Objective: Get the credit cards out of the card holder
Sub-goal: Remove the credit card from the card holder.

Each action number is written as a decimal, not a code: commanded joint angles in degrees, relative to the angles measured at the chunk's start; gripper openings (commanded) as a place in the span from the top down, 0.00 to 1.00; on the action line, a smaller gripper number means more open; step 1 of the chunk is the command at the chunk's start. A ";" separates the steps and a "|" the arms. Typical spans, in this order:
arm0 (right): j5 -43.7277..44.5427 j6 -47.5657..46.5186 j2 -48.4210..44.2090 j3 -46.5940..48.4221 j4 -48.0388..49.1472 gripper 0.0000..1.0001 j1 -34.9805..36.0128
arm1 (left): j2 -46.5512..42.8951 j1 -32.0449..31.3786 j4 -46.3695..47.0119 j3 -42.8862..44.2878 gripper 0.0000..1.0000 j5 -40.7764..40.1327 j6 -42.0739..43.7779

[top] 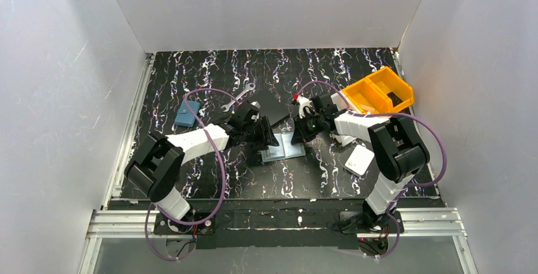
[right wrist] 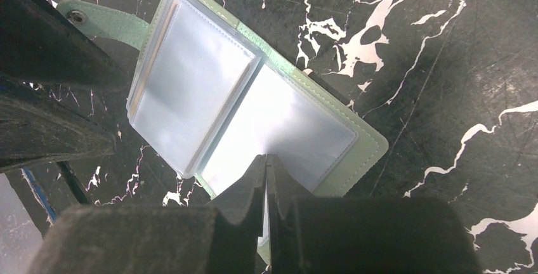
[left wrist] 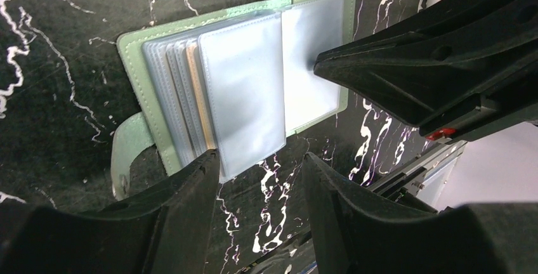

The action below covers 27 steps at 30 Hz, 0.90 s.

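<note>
Card holder (left wrist: 241, 90) open, one panel pinned by the closed right tool (right wrist: 265, 166); left tool (left wrist: 260, 160), fingers apart, is at the near edge of the top sleeve.

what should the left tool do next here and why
Probably ease the left tool forward and close on the top sleeve: its jaws stand open at that sleeve's near edge, while the shut right tool presses the card holder flat.

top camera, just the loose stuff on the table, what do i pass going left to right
blue pouch → wrench → card holder → orange bin; the black plate and the white box are left out, since they overlap these sideways
</note>
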 commanded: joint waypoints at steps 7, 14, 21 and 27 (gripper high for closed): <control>0.35 -1.26 1.02 2.15 -1.09 0.90 0.18 | 3.09 0.38 1.38 1.08 0.51 2.96 -0.19; 0.25 -1.36 1.48 2.33 -1.54 0.90 0.40 | 4.73 0.35 3.94 1.59 0.51 5.09 -0.79; 0.25 -1.71 2.20 2.85 -2.18 0.90 0.62 | 6.14 0.38 5.54 2.29 0.52 7.91 -1.30; -0.82 -1.78 2.49 3.10 -2.68 0.87 0.79 | 5.00 0.37 5.84 2.81 0.54 8.07 -0.57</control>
